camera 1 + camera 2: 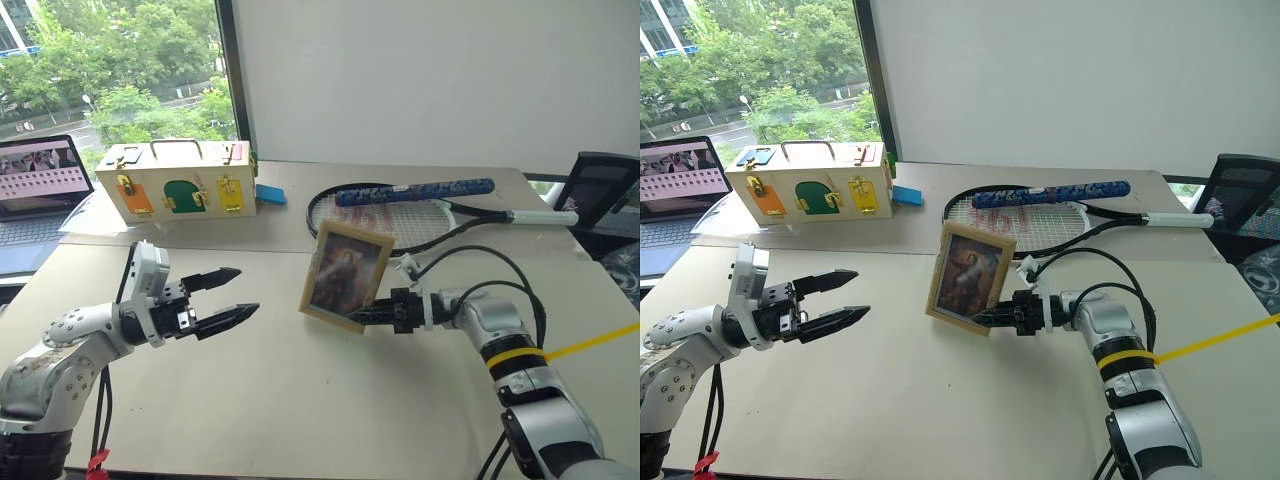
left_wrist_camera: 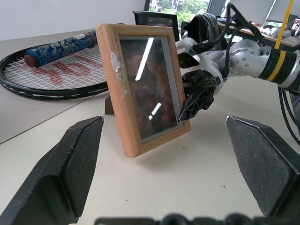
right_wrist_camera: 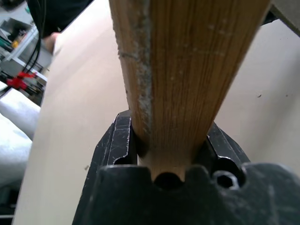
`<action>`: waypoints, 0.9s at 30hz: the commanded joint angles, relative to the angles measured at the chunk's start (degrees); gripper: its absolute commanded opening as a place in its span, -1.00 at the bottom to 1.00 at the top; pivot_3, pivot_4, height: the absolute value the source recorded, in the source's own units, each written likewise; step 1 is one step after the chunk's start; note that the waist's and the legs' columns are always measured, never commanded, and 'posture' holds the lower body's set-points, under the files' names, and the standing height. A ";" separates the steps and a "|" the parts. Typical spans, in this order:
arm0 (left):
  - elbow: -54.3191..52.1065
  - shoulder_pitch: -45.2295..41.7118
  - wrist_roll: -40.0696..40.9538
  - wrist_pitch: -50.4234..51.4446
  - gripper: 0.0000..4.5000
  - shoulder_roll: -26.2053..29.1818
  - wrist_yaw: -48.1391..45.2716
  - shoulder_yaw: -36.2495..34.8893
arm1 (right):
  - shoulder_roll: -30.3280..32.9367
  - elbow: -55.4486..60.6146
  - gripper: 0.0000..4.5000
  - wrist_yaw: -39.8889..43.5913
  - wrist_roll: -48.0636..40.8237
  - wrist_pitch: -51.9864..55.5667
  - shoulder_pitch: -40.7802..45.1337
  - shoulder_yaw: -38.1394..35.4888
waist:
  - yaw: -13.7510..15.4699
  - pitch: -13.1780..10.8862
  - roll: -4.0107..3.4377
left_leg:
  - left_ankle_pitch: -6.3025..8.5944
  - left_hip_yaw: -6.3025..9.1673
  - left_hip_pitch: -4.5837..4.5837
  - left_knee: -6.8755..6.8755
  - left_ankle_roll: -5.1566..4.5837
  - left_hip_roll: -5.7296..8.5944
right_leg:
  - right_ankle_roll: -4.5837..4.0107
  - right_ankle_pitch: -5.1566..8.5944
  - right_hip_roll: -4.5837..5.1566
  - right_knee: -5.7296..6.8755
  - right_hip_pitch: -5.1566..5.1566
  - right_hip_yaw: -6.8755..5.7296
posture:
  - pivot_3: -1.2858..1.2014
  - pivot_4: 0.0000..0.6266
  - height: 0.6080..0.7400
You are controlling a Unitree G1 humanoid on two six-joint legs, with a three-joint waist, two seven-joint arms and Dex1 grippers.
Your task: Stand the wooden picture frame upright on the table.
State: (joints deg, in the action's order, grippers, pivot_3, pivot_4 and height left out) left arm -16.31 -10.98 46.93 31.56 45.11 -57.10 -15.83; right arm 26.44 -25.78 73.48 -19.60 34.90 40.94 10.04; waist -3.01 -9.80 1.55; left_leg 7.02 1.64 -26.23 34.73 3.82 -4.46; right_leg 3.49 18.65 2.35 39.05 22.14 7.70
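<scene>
While gripped edgewise, wooden picture frame [image 1: 346, 275] stands near-upright, portrait facing camera.

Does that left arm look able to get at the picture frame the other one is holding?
Probably yes. The left gripper is open and points toward the wooden picture frame, with bare table between them. The right gripper clamps its edge.

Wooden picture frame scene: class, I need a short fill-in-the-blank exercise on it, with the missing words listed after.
1. The wooden picture frame is gripped at its edge by the ____ gripper.
2. The left gripper stands ____, holding nothing.
3. Behind the frame, a ____ racket lies on the table.
4. The wooden box with coloured doors has a handle on ____.

Missing words: right; open; tennis; top
</scene>
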 commanded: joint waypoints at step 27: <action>5.05 -7.00 -3.46 -0.04 1.00 -1.32 -3.00 2.42 | 10.92 18.00 0.98 -6.27 -3.89 8.02 -10.90 -6.23 | 0.88 0.08 0.16 | -0.04 0.02 0.02 0.03 -0.05 0.00 | 0.02 0.01 0.01 0.00 -0.08 -0.05 | 0.03 -0.52 0.70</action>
State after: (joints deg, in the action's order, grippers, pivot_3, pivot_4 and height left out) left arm -10.69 -17.41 42.89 31.46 43.56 -60.22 -12.26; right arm 33.95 -10.21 64.84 -21.70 42.06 31.95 7.18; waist -2.13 -9.71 1.71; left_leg 6.99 1.66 -26.24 34.74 3.76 -4.46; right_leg 3.52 18.66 2.35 39.03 22.08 7.65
